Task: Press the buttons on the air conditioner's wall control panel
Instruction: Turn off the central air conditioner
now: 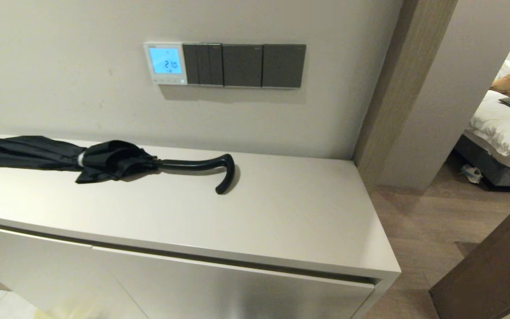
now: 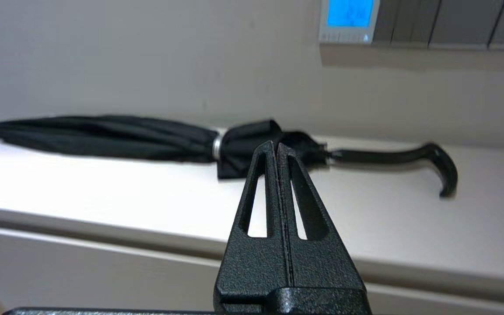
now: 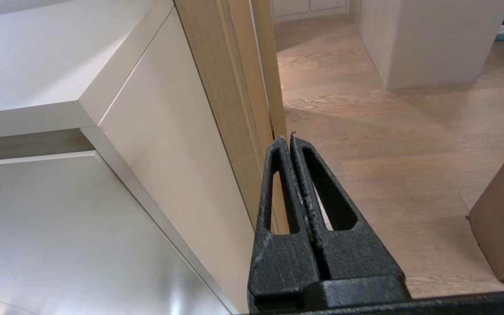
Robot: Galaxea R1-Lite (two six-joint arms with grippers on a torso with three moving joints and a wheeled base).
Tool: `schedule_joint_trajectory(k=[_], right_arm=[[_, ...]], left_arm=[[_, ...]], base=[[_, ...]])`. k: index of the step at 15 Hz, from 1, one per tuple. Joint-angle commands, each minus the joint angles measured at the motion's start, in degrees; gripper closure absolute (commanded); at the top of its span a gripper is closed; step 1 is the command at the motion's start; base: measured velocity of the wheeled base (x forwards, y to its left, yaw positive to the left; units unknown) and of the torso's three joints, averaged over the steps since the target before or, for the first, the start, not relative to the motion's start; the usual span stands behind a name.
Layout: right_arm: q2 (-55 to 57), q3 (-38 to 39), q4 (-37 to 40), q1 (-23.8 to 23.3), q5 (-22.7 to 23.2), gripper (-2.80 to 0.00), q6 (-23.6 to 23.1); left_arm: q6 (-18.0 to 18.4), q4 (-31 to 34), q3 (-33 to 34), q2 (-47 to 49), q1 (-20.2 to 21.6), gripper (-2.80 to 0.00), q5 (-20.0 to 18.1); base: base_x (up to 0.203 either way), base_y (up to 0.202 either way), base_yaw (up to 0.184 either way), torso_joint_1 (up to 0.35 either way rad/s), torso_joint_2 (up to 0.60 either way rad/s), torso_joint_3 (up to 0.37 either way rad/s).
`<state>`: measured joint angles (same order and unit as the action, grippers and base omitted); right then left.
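The white wall control panel (image 1: 164, 63) with a glowing blue screen hangs on the wall above the cabinet, at the left end of a row of dark grey switch plates. Its row of tiny pale buttons (image 1: 165, 80) runs along the bottom strip. The panel also shows in the left wrist view (image 2: 349, 21), far beyond and above my left gripper (image 2: 276, 145), which is shut and empty in front of the cabinet edge. My right gripper (image 3: 288, 140) is shut and empty, low beside the cabinet's right end. Neither gripper shows in the head view.
A folded black umbrella (image 1: 82, 159) with a hooked handle (image 1: 224, 173) lies on the white cabinet top (image 1: 281, 212), below the panel. Dark grey switch plates (image 1: 242, 65) sit right of the panel. A wooden door frame (image 1: 383, 97) and a bedroom doorway are at the right.
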<state>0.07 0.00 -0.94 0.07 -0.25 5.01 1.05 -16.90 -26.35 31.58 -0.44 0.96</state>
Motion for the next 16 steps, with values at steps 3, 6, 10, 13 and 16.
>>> schedule_joint_trajectory(k=[3,6,10,13,16], right_arm=[[0.01,0.09,-0.03,0.01,-0.02,0.0,0.09],[0.01,0.09,-0.03,0.01,-0.02,0.0,0.09],[0.02,0.01,-0.03,0.01,-0.02,0.0,0.09],[0.1,0.09,-0.03,0.01,-0.02,0.0,0.09],[0.09,0.01,-0.03,0.01,-0.02,0.0,0.09]], left_arm=[[0.05,-4.94,-7.05,16.15,0.0,0.0,0.08],[0.05,-6.49,-12.83,22.2,-0.27,0.0,-0.35],[0.01,-6.88,-17.97,27.38,-1.24,0.0,-0.93],[0.01,-6.97,-25.7,38.39,-6.42,0.0,-1.42],[-0.13,-6.99,-33.75,50.09,-12.47,0.0,-1.69]], base=[[0.0,0.0,0.0,0.0,0.0,0.0],[0.0,0.0,0.0,0.0,0.0,0.0],[0.0,0.0,0.0,0.0,0.0,0.0],[0.0,0.0,0.0,0.0,0.0,0.0],[0.0,0.0,0.0,0.0,0.0,0.0]])
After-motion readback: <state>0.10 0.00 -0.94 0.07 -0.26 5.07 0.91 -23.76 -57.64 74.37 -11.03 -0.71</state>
